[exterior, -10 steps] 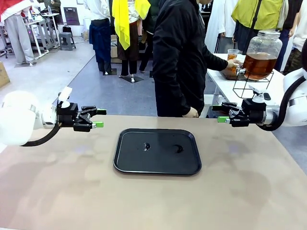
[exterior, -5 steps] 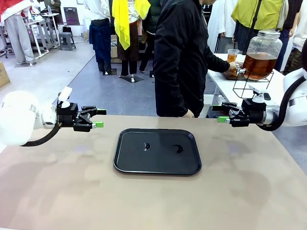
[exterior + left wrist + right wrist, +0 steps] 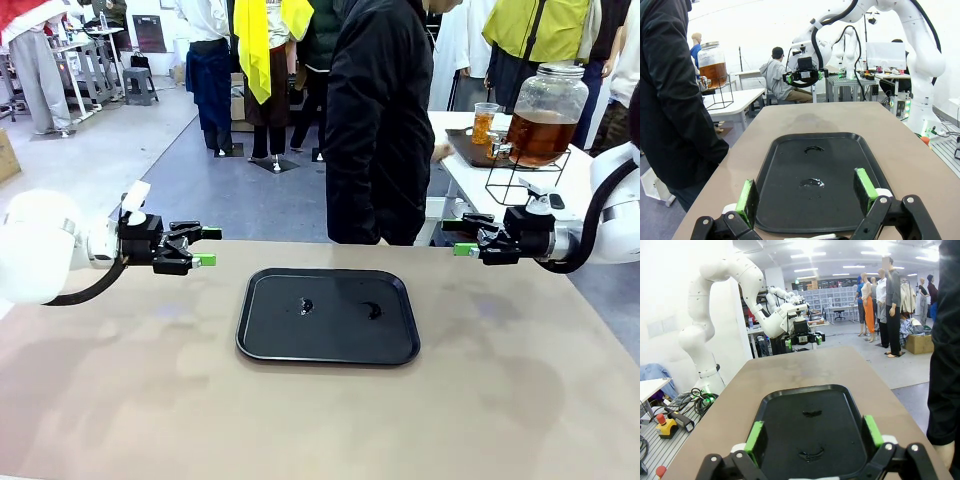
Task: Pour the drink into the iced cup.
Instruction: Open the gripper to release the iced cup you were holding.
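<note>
The black tray sits bare in the middle, with open table all around it for reaching.

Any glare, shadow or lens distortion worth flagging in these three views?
Front view: sharp, soft faint shadows on the table, wet spots glinting on the black tray. Left wrist view: background wall washed out white, wide-angle bending at the edges. Right wrist view: bright ceiling lights, similar bending.

Open right end effector to the right of black tray
</note>
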